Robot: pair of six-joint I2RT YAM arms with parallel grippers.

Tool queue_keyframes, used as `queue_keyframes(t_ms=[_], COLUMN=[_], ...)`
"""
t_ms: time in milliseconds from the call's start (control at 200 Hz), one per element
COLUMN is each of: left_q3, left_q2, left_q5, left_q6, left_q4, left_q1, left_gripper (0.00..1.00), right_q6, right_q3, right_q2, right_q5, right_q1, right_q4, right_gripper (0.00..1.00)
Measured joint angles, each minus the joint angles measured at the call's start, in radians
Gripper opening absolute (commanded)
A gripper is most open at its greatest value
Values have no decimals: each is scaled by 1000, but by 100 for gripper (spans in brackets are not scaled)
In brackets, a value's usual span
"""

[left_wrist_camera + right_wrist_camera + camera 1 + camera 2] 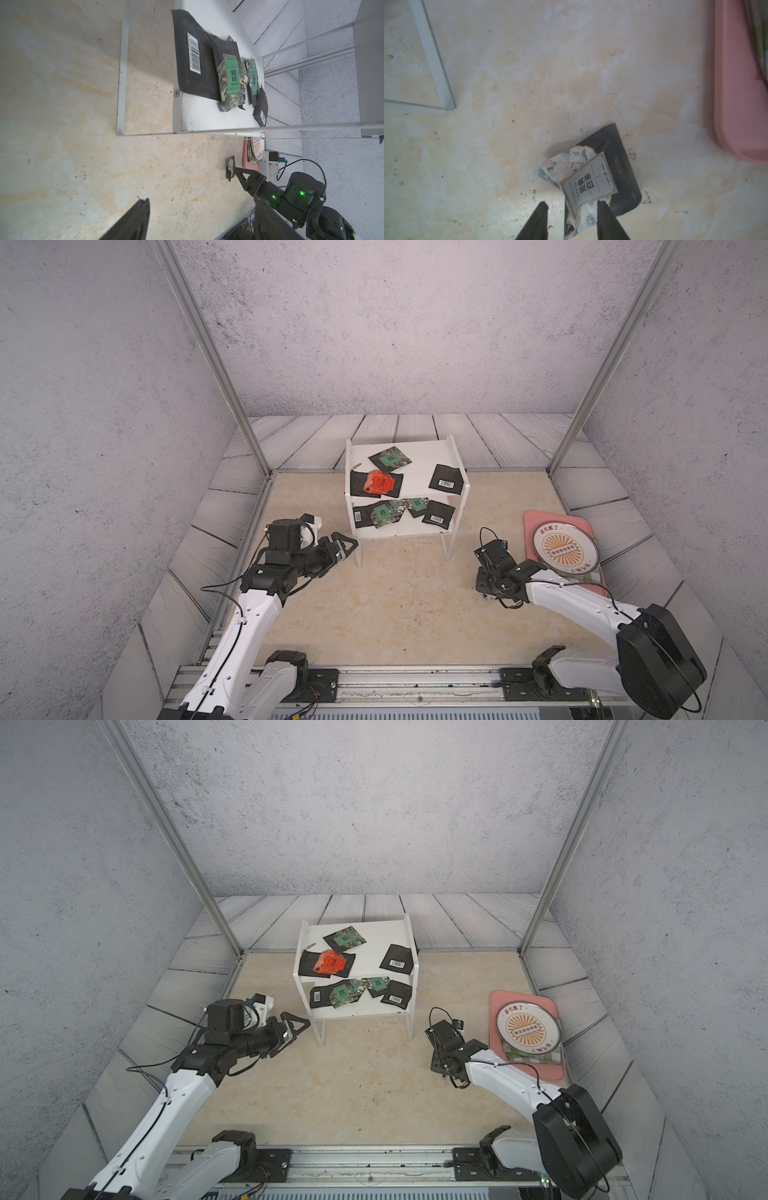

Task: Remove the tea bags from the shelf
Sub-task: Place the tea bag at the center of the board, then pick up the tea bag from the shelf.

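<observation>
shelf [419,464]: white, two tiers, at the centre of both top views [374,942], standing on the beige table [395,614].
upper tier: a green-label bag [390,458] sits toward the back. a red-orange bag [377,483] lies on a black bag [356,486] at the left edge. a barcode bag [446,479] is at the right edge.
lower tier: a row of four bags [384,512], overlapping. the black barcoded ones are at the two ends and the two green-label ones are between them.
left claw [349,548]: left of centre in the frame, just beside the shelf's near left leg. it is released, with the jaws wide apart [200,200] and nothing between them.
right claw [486,591]: right of centre in the frame, pointing down at the table between the shelf and the pink tray [536,520]. it is released, with the jaws parted [572,203]. one finger is clear of the loose bag and the other is at its edge.
loose bag [620,166]: black with a pale label, off the shelf, flat on the table between the right claw's jaws. it is near the tray but apart from it.
pink tray: right of the frame, carrying a round plate [565,549] with an orange sunburst.
</observation>
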Motion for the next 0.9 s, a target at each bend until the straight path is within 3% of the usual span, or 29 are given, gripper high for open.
queue_keyframes(t_ms=[510,896], left_q3=[70,286], left_q2=[-37,-19], left_q5=[-18,-9], left_q6=[37,54], left_q4=[-74,-131], left_q1=[0,-1], left_gripper=[81,85], right_q6=[-100,-295], right_q3=[233,706], right_q2=[-231,-170], right_q5=[9,-37], right_q1=[-1,-1], right_q4=[-191,-349], right_gripper=[52,62])
